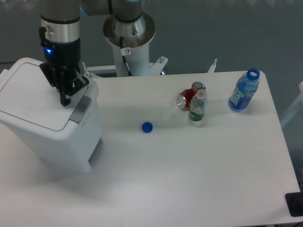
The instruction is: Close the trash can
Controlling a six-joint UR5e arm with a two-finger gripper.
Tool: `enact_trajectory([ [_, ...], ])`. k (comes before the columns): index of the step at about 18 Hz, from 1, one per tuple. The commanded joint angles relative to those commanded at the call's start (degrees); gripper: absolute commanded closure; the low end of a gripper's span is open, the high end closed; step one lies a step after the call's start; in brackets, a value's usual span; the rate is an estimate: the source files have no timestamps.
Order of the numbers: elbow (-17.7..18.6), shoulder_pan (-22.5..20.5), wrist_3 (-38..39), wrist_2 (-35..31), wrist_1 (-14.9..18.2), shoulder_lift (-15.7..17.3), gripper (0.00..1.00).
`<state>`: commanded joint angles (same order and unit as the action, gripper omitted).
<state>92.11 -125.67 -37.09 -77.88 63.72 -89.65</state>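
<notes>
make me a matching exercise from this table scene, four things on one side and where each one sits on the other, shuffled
Things:
1. trash can
2. loose blue cap
3. blue bottle
4. red can

Places:
A. lying on its side just behind the small clear bottle
B. upright and capped near the table's right far corner
C. alone on bare table near the middle
D. at the left edge, under the pincer

Pairs: 1-D, 2-C, 3-B, 4-A
</notes>
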Motion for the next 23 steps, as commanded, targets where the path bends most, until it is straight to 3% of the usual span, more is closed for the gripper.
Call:
enact_trajectory([
  [2, -0.6, -3.0, -0.4, 0.4, -0.1, 0.2, 0.36],
  [4, -1.3, -5.8, -1.0, 0.4, -0.2, 0.1, 0.05],
  [5, -1.5, -7.6, -1.3, 0.4, -0.2, 0.0, 0.0],
  [10, -1.3, -17.9, -2.5, 0.7, -0.5, -1.9, 0.0],
  [13, -1.6, -21.7, -8.3, 0.5, -0.5, -4.3, 0.0],
  [20, -4.9, -24.5, -21.4, -4.6, -1.3, -17.3, 0.0],
  [23, -8.6, -24.6, -29.7, -8.0, -0.7, -24.1, 0.0],
])
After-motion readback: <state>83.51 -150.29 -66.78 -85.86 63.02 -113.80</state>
